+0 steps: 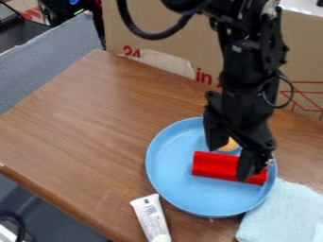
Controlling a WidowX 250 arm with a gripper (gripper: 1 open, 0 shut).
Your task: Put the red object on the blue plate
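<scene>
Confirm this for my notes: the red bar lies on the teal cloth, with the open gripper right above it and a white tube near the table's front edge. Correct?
Not quite. The red bar lies on the blue plate, not on the teal cloth, which sits beside the plate; the camera view shows this. The rest stands: the open gripper is right above the bar, and the white tube lies near the table's front edge.

red object (221,166): long bar, flat on plate | blue plate (171,161): round, rimmed, on table
</scene>
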